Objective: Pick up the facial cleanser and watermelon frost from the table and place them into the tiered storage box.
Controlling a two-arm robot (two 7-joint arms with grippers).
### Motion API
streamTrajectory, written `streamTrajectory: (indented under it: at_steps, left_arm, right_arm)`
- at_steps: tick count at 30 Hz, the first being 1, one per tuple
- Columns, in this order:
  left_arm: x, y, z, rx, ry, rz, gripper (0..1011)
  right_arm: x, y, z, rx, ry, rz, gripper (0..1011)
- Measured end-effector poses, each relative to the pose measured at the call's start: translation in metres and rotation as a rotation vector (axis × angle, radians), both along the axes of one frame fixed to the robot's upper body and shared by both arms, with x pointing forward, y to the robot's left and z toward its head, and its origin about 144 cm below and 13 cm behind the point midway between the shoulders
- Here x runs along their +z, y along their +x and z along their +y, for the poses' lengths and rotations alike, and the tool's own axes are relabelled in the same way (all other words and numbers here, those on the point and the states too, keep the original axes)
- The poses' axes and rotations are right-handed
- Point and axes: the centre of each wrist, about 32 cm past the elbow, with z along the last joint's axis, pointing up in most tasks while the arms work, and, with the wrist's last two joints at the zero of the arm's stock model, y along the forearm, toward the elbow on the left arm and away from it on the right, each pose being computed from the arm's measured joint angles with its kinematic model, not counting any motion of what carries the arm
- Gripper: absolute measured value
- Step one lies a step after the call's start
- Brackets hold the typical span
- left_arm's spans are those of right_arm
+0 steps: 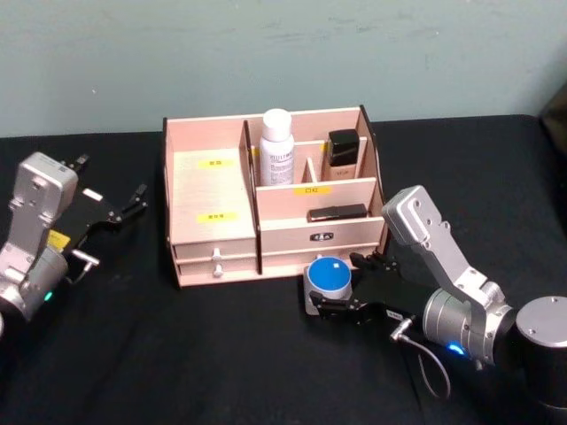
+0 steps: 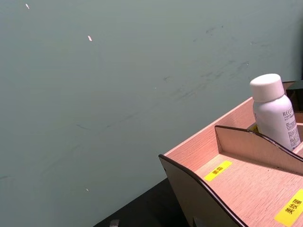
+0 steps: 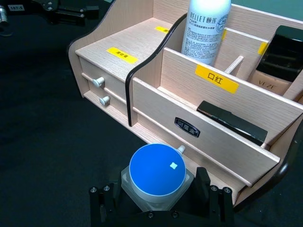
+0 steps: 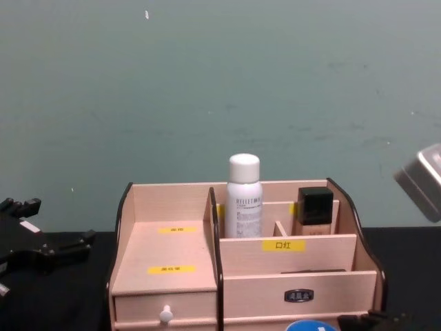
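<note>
A black table [image 1: 221, 363] is stretching out below a teal wall [image 1: 266, 53]. The tiered storage box [image 1: 208, 232] is sitting mid-table, toward the back edge. A white bottle [image 1: 277, 146], probably the facial cleanser, is standing upright in a rear compartment. A blue-lidded jar [image 1: 330, 276], which I am taking for the watermelon frost, is resting on the table just before the box's front wall, near its right front corner. The right gripper [image 1: 338, 288] is reaching in from the table's right edge and bracketing the jar. The left gripper [image 1: 133, 202] is hanging idle near the left edge, well apart from the box. It is spread open.

The left wrist view is showing the bottle rising behind a curved divider.

In the right wrist view the jar is sitting lid up between the fingers [image 3: 110, 201], which are open on both sides of its clear base, not yet pressing it. The front wall is rising directly beyond, so the open tiers are lying ahead of and above the jaws. The right arm is clearly the nearer.

In the chest view the blue lid is peeking up below the box's front.
</note>
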Motion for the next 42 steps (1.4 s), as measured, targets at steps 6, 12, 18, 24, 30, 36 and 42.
streamTrajectory:
  at_steps: [6,12,18,24,30,36,42]
  left_arm:
    - [0.0000,0.0000,0.0000,0.000,0.000,0.000,1009]
    - [0.0000,0.0000,0.0000,0.000,0.000,0.000,1009]
    - [0.0000,0.0000,0.0000,0.000,0.000,0.000,1010]
    - [0.0000,0.0000,0.0000,0.000,0.000,0.000,1010]
    - [0.0000,0.0000,0.0000,0.000,0.000,0.000,1010]
    - [0.0000,0.0000,0.0000,0.000,0.000,0.000,1010]
    - [0.0000,0.0000,0.0000,0.000,0.000,0.000,1010]
  right_arm:
    - [0.0000,-0.0002,0.0000,0.000,0.000,0.000,967]
    - [0.0002,-0.0004,-0.0001,0.000,0.000,-0.001,838]
    - [0.0003,-0.0005,-0.0002,-0.001,0.000,-0.001,698]
    - [0.0003,-0.0006,-0.0004,-0.002,0.000,-0.001,697]
    - [0.0004,-0.0007,-0.0004,-0.002,-0.001,-0.001,697]
    - [0.0004,-0.0007,-0.0004,-0.002,-0.001,-0.001,697]
    - [0.0004,-0.0012,-0.0017,-0.001,0.010,-0.002,696]
